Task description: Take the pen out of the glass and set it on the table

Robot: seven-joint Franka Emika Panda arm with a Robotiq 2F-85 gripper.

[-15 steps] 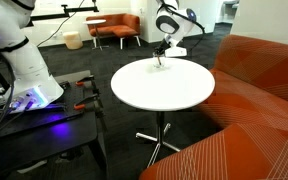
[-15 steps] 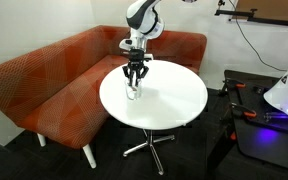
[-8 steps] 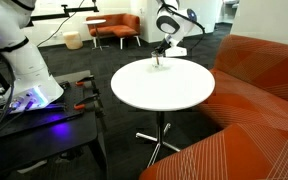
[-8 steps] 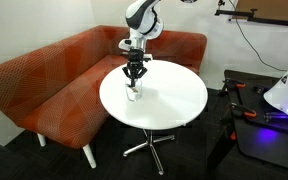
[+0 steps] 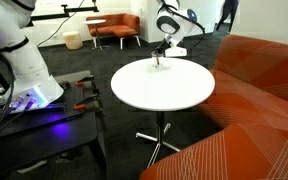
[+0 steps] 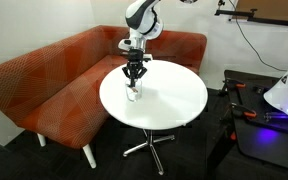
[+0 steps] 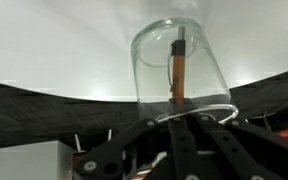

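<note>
**Claw scarcely moved: pen now grasped**

Compared with a second earlier, the claw [image 6: 134, 78] has scarcely shifted and hangs directly above the glass [image 6: 132, 93]. Its fingers appear nearly shut, clamped on the pen. In the wrist view the pen [image 7: 180, 70] stands inside the glass, gripped. The glass rests on the white table, near the edge facing the sofa [image 6: 44, 80]. Approach looks complete; lifting out and laying the pen down remain.

bright, even office light all round, and the white table [image 5: 164, 85] is nearly blown out in both exterior views. a purple glow spills by the robot base [image 5: 32, 98]. wrist view sits soft, highlights glinting on the glass [image 7: 199, 70], dark foreground blurred.
</note>
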